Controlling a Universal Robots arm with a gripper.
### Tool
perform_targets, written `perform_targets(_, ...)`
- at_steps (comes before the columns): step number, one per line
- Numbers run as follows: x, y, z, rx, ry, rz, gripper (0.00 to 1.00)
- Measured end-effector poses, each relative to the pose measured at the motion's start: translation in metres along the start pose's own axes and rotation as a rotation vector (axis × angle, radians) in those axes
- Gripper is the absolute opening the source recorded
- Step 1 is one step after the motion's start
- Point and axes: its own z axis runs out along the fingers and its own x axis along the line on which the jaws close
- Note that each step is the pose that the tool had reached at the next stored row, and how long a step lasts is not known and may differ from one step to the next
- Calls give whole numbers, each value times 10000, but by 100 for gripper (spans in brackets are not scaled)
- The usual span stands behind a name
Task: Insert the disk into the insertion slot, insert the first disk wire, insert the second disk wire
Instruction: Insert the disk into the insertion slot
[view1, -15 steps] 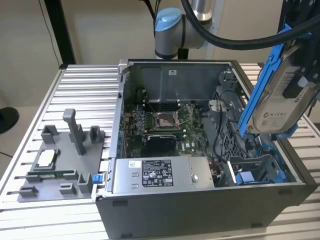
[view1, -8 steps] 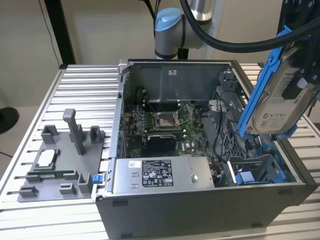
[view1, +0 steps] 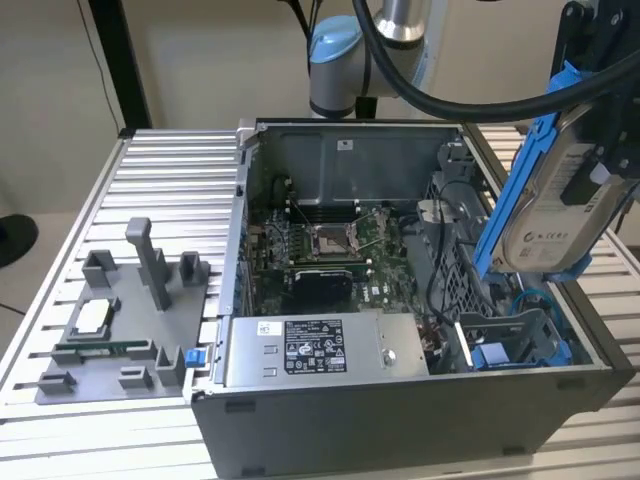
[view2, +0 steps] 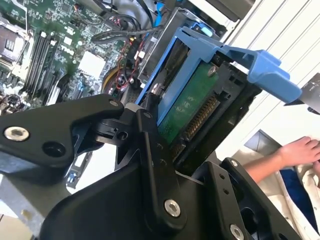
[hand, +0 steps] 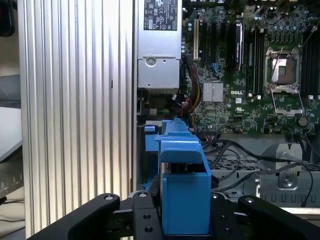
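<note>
The raised gripper (hand: 186, 214) tilts, fingers (hand: 144, 221) clamped on the disk (view1: 545, 215).

Robotics lab — slatted aluminium table (view1: 170, 170), opened computer case (view1: 400, 425).

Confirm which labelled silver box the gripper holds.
The disk, in its blue carrier: the gripper holds it tilted above the case at the exterior view's right. The power supply lies flat inside the case.

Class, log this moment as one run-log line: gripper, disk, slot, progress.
gripper: shut on disk | disk: tilted, held above open computer case | insertion slot: disk not yet in
</note>
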Motion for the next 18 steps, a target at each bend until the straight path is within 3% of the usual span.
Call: perform_targets(18, 0, -1, 33, 1, 3, 1, 0)
